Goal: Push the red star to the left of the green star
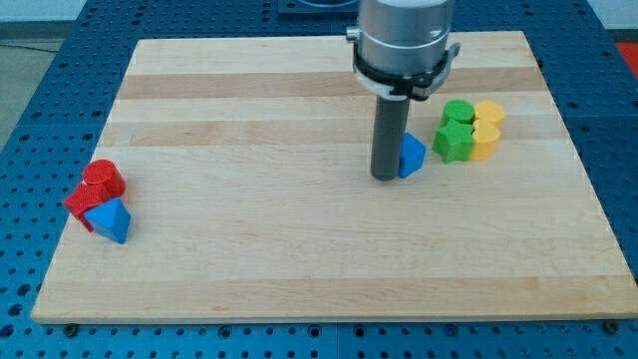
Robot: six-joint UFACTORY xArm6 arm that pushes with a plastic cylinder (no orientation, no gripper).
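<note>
Pale wooden board (299, 259) of glued light planks, filling most of the view, laid on a blue perforated table (30, 110) showing at the edges

Grey cylindrical arm housing (404, 40) dropping in from the view's top, right of centre, ringed by a black clamp; below it a straight dark rod (387, 135) ending at my tip (385, 178), planted on the board right of centre. No pincer on this arm, so nothing to open or shut and nothing held: just the bare rod

Touching the rod's right side, a blue wedge-like block (412, 156), partly hidden behind the rod, exact shape hard to make out

To the view's right of that, near but apart, a tight cluster of four: green star block (455, 143) at lower left, a rounded green block (458, 112) just above it, and two yellow blocks, one at upper right (489, 113) and one at lower right (484, 141), outlines roughly hexagonal or heart-like, not certain. All four pressed together

Far across the board, near the left edge, a second cluster well apart from my tip: red star block (82, 204), the task's block, lying at the left; a rounded red block (104, 179) touching it from above; a blue triangular block (110, 220) touching it on the lower right

Red star already on the left of the green star, though nearly the full board width away
</note>
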